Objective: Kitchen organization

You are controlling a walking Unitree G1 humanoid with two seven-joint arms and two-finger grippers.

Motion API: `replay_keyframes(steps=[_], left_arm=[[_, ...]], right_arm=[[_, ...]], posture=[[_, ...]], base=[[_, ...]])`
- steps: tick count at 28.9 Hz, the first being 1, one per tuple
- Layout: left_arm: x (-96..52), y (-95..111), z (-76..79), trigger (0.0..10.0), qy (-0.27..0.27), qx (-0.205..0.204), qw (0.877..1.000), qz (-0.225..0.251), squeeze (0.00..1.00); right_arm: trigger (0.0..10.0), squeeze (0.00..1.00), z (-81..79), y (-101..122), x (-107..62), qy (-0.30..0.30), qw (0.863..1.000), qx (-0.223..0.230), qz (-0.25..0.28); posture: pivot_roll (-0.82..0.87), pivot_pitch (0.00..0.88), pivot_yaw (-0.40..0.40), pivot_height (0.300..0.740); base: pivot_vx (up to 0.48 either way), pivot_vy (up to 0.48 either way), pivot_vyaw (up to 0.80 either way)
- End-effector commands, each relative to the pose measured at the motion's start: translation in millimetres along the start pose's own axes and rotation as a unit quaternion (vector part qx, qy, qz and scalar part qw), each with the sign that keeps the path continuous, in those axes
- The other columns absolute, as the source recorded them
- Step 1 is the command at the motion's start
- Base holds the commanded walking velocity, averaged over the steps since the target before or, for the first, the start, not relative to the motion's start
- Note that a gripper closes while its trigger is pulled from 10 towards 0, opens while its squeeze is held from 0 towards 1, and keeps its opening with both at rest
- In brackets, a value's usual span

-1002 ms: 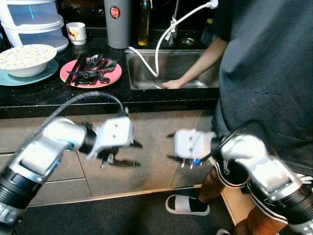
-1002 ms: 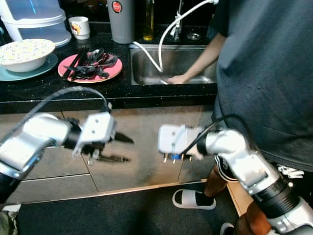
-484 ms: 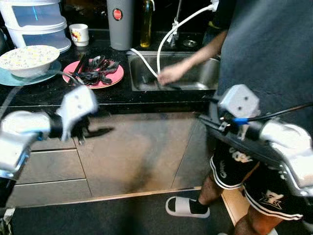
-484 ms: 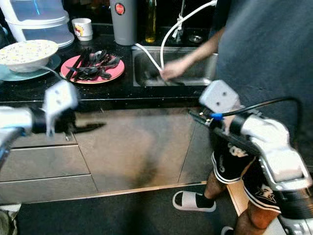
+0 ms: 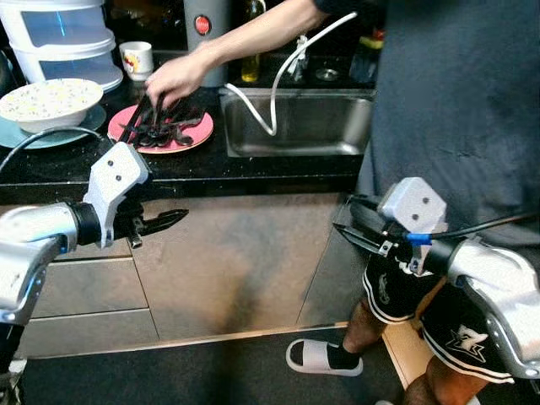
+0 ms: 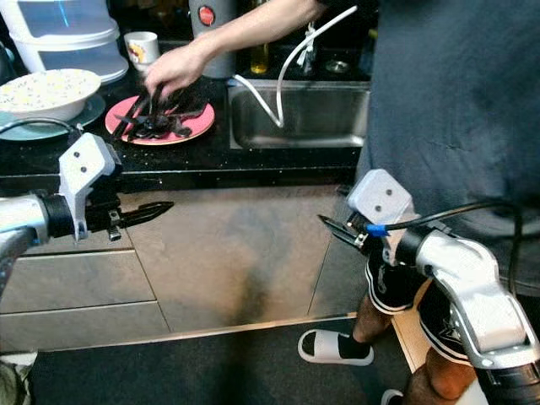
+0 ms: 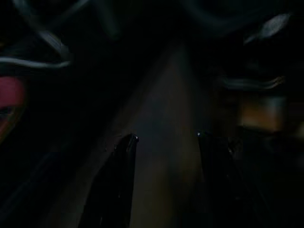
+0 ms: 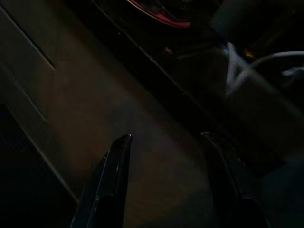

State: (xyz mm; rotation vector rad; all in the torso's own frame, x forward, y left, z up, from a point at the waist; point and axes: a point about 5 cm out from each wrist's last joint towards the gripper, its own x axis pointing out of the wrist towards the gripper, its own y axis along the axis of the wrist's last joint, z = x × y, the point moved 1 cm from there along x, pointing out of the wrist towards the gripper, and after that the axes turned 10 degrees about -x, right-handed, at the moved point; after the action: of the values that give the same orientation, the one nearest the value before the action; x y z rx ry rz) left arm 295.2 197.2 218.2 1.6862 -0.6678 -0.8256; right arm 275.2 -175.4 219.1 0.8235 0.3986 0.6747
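left end effector [image 7: 164, 156]: fingers apart, empty | right end effector [image 8: 166, 161]: apart, seemingly empty

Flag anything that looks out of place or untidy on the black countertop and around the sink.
The round pink plate left of the steel sink holds a jumbled heap of black utensils rather than sorted ones; a person's hand reaches into it. A white hose loops loosely from the tap into the sink. Nothing looks spilled or broken.

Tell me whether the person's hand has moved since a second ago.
Yes. The person's hand left the sink and now reaches over the pink plate of utensils.
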Motion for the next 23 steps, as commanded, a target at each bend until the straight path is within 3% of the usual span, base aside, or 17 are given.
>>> replay_keyframes(steps=[1,3,5,7,8,10,11,12,14,16,18,19,20,21,23], left_arm=[[0.3,24.8,3.2,10.0,-0.006,-0.011,0.998,0.056,0.0],[0.0,27.6,1.9,10.0,-0.003,-0.021,0.998,0.066,0.0],[9.4,-15.3,5.1,10.0,0.004,0.023,0.999,-0.035,0.0],[11.3,-19.1,6.4,10.0,0.002,0.017,0.999,-0.037,0.0],[13.5,0.0,5.8,10.0,0.012,-0.01,1.0,0.023,0.0],[13.2,7.3,5.5,10.0,0.015,-0.018,0.999,0.044,0.0],[13.1,17.7,2.1,10.0,0.032,-0.036,0.996,0.081,0.0],[15.6,19.4,-2.9,10.0,0.064,-0.035,0.993,0.095,0.0],[17.4,19.9,-6.2,10.0,0.086,-0.034,0.99,0.102,0.0],[21.5,17.0,-12.8,10.0,0.136,-0.042,0.983,0.112,0.0],[24.5,16.4,-18.6,10.0,0.184,-0.054,0.973,0.131,0.0],[27.0,13.7,-21.7,10.0,0.214,-0.067,0.965,0.135,0.0],[28.7,11.5,-23.6,10.0,0.234,-0.076,0.96,0.136,0.0],[28.7,11.5,-23.6,10.0,0.234,-0.076,0.96,0.136,0.0],[32.0,3.6,-26.6,10.0,0.29,-0.106,0.941,0.139,0.0]], right_arm=[[10.0,0.0,2.6,25.0,-1.2,-0.01,0.998,0.017,0.059],[10.0,0.0,3.9,30.7,-2.2,-0.015,0.997,0.026,0.077],[10.0,0.0,-5.5,2.8,4.8,-0.008,0.999,0.028,0.017],[10.0,0.0,-7.7,-5.9,6.8,-0.007,1.0,0.018,-0.008],[10.0,0.0,-2.0,1.8,7.8,-0.033,0.999,0.035,0.018],[10.0,0.0,0.9,8.1,7.6,-0.044,0.997,0.046,0.037],[10.0,0.0,10.5,21.7,7.9,-0.084,0.99,0.08,0.084],[10.0,0.0,18.5,24.6,10.3,-0.132,0.981,0.095,0.1],[10.0,0.0,23.6,25.7,11.9,-0.165,0.975,0.106,0.109],[10.0,0.0,31.3,14.8,16.6,-0.243,0.959,0.119,0.082],[10.0,0.0,35.1,4.8,18.4,-0.307,0.937,0.152,0.068],[10.0,0.0,34.9,-0.7,19.5,-0.34,0.919,0.188,0.065],[10.0,0.0,34.1,-4.7,20.5,-0.361,0.906,0.213,0.062],[10.0,0.0,34.1,-4.7,20.5,-0.361,0.906,0.213,0.062],[10.0,0.0,26.0,-11.9,23.0,-0.394,0.883,0.25,0.054]], posture=[[0.04,0.0,-0.032,0.74],[0.04,0.0,-0.032,0.74],[0.05,0.0,-0.034,0.74],[0.04,0.0,-0.028,0.74],[0.04,0.0,-0.027,0.74],[0.04,0.0,-0.028,0.74],[0.04,0.0,-0.028,0.74],[0.04,0.0,-0.028,0.74],[0.04,0.0,-0.028,0.74],[0.04,0.0,-0.027,0.74],[0.04,0.0,-0.029,0.74],[0.04,0.0,-0.029,0.74],[0.04,0.0,-0.029,0.74],[0.04,0.0,-0.029,0.74],[0.03,0.0,-0.027,0.74]], base=[[0.0,0.0,0.0],[0.0,0.0,0.0],[0.0,0.0,0.0],[0.0,0.0,0.0],[0.0,0.0,0.0],[0.0,0.0,0.0],[0.0,0.0,0.0],[0.0,0.0,0.0],[0.0,0.0,0.0],[0.0,0.0,0.0],[0.0,0.0,0.0],[0.0,0.0,0.0],[0.0,0.0,0.0],[0.0,0.0,0.0],[0.0,0.0,0.0]])
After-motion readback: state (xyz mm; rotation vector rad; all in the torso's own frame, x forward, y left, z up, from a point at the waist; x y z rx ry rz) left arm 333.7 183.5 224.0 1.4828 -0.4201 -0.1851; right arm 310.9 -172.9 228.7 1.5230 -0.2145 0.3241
